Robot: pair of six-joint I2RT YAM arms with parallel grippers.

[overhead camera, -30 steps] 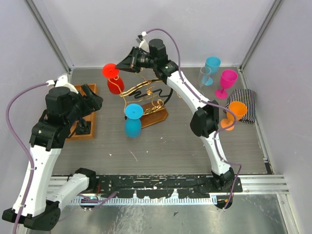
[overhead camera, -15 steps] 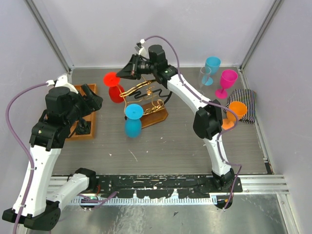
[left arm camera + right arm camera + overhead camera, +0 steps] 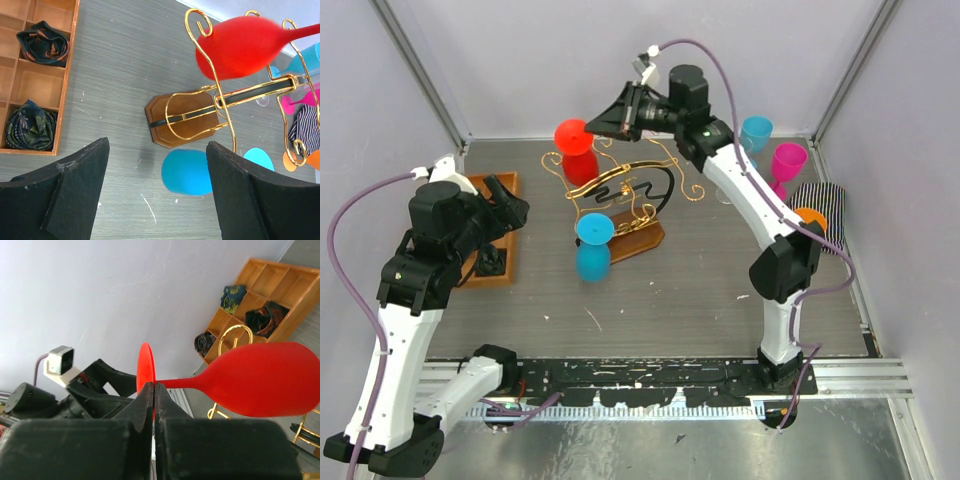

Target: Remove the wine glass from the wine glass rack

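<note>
Over table (image 3: 720, 290), glass (image 3: 265, 380) apparently in hand (image 3: 153, 390)

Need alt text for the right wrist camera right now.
The right gripper is shut on an opaque red wine glass at its foot, holding it sideways, bowl to the right. Behind it are a gold wire rack and an orange-brown wooden compartment tray.

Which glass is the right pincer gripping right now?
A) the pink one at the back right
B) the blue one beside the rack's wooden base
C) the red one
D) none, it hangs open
C: the right wrist view shows the right pincer shut on the foot of the red glass, and no pincer is at the blue glass.
</note>
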